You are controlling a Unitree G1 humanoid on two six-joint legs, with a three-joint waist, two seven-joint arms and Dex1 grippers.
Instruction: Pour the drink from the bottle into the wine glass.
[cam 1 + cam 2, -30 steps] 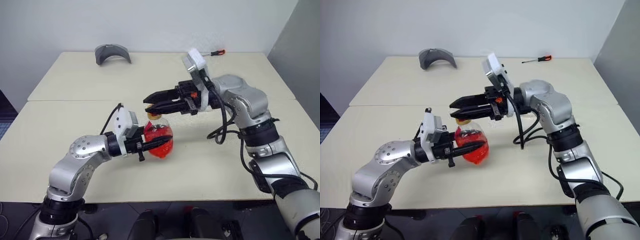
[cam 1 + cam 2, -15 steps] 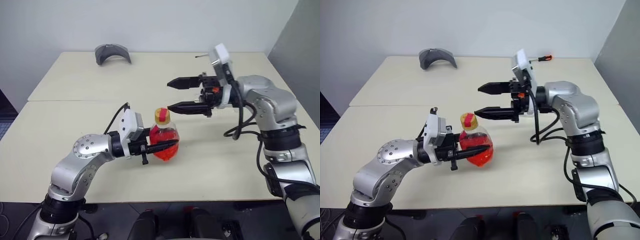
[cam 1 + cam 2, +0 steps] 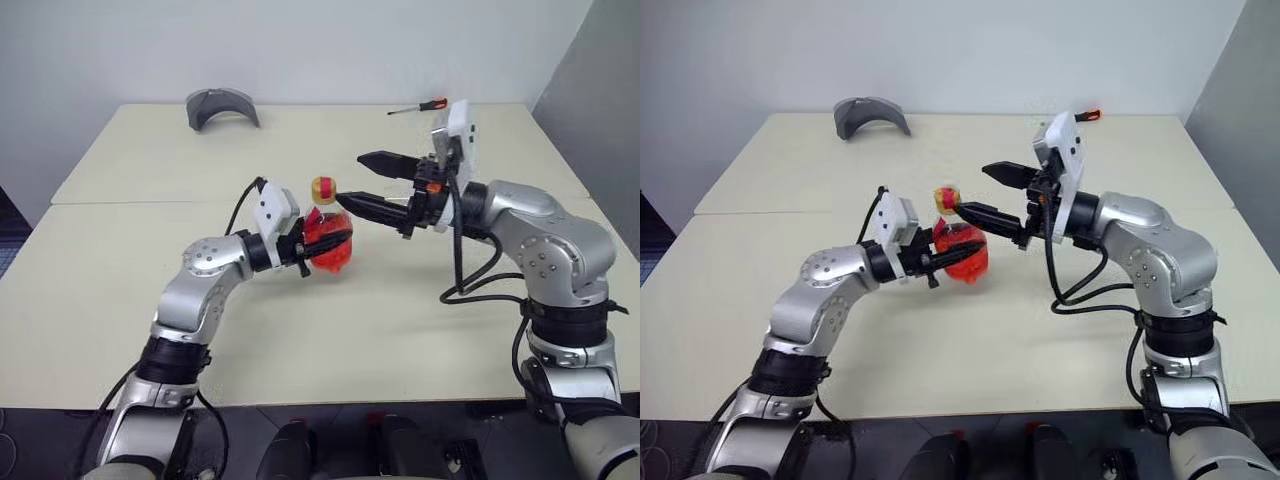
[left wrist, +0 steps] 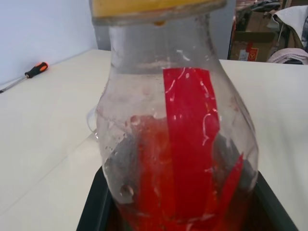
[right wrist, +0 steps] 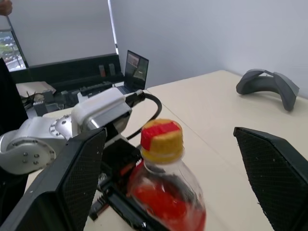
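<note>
Left gripper [image 3: 318, 243] grasps the bottle [image 3: 326, 236] of red drink [image 3: 329, 250] above the surface [image 3: 120, 290] centre, cap [image 3: 323, 188] on. At its 2 o'clock, the right gripper [image 3: 372, 182] gapes wide, released. Uncapping seems in hand: next, the right gripper must close on the cap.

Bright, even overhead light, soft shadows, mostly sharp throughout.

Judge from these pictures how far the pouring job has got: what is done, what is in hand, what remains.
Done: the left gripper is shut on the bottle, lifted off the table.
In hand: the right gripper stands open with its fingertips just short of the yellow cap, which is on the bottle.
Left: uncapping, then pouring the drink. The wine glass is only partly visible.
</note>
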